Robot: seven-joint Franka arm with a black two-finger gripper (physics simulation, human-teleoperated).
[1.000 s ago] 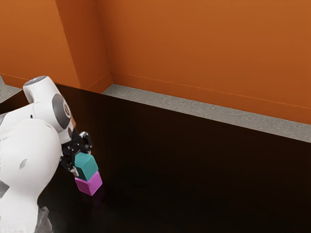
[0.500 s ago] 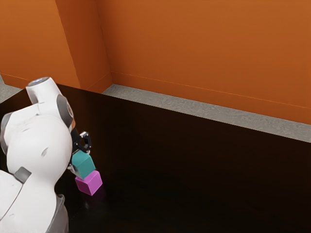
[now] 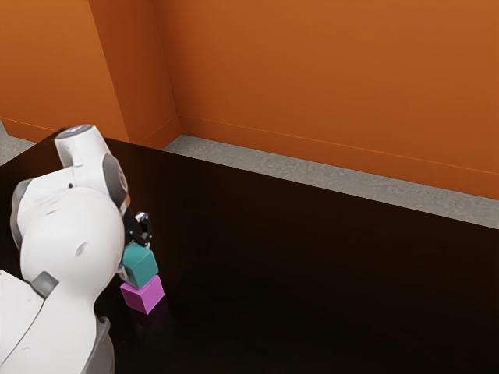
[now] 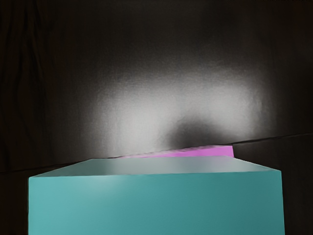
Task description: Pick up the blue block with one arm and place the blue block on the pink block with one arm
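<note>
White arm [image 3: 62, 249] bulks in foreground at exterior view's left and hides most of my hand. Black two-finger gripper [image 3: 139, 234] pokes out just above teal-blue cube block [image 3: 140, 265]. Grip state: cannot tell, arm blocks it. Teal-blue cube block sits on top of magenta-pink cube block [image 3: 143, 295], faces look touching. Wrist view: teal-blue cube block [image 4: 155, 200] right under hand, sliver of magenta-pink cube block [image 4: 195, 152] showing past its far edge. Glossy black table [image 3: 312, 265] beyond, then grey floor strip [image 3: 351, 181], orange wall [image 3: 327, 70].
</note>
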